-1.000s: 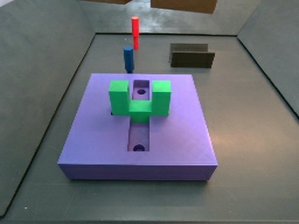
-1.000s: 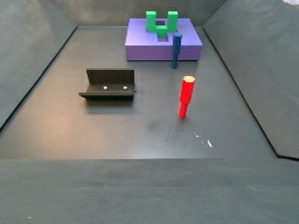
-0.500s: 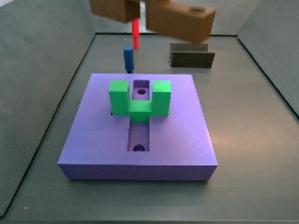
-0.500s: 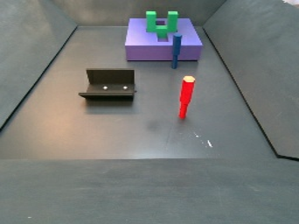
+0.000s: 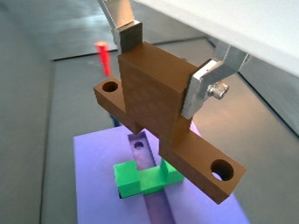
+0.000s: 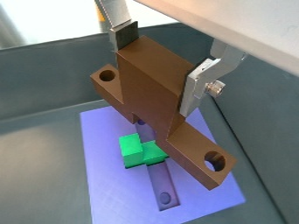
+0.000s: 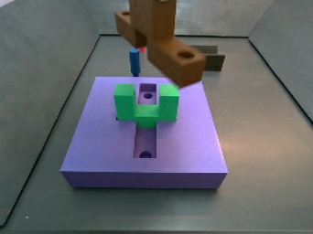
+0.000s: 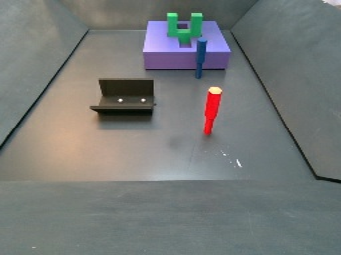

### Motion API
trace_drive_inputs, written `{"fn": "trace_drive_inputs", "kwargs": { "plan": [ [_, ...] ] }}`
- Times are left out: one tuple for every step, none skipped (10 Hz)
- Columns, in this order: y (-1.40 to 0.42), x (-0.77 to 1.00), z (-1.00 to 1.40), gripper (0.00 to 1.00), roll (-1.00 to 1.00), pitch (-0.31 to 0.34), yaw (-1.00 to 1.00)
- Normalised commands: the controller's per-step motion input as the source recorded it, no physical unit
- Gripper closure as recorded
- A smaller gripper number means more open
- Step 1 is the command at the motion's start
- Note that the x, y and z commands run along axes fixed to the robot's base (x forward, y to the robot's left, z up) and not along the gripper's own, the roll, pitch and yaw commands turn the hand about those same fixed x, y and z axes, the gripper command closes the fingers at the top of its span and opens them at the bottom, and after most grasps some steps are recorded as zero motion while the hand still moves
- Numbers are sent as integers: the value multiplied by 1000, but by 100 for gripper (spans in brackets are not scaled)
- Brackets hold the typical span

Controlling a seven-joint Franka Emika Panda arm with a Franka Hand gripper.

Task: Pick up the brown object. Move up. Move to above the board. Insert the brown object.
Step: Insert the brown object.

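Note:
My gripper is shut on the brown object. The object is a reddish-brown bar with a round hole near each end and a thick upright middle block, which the silver fingers clamp. In both wrist views it hangs over the purple board, across the green U-shaped block and the long groove. In a side view the brown object is in the air above the far part of the board, higher than the green block. The gripper itself is out of both side views.
A red peg and a blue peg stand on the grey floor beyond the board. The dark fixture stands apart from the board, and it also shows in a side view. Grey walls ring the floor.
The brown object has come down and forward from the top edge of a side view to hang over the board's far part. The pegs, fixture and board have not moved.

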Motion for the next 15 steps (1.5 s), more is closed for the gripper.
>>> {"fn": "trace_drive_inputs", "kwargs": {
  "plan": [
    [-69, 11, -323, 100, 0, 0, -1000],
    [-69, 0, -326, 100, 0, 0, -1000],
    [-69, 0, -340, 100, 0, 0, -1000],
    [-97, 0, -314, 100, 0, 0, -1000],
    [-134, 0, -254, 100, 23, 0, -1000],
    [-129, 0, -271, 100, 39, 0, -997],
    [-189, 0, -237, 100, 54, -26, -826],
    [-71, 0, -217, 100, 154, 0, -254],
    [0, 0, -197, 100, 174, 0, -217],
    [0, -20, -209, 100, 187, 0, -111],
    [0, -9, -191, 100, 189, 0, 0],
    [0, 0, -209, 100, 149, 0, 0],
    [0, 0, -206, 100, 106, 0, 0],
    [0, 26, -291, 100, 43, 0, 0],
    [0, 46, -257, 100, 0, -9, 0]
  ]
}}
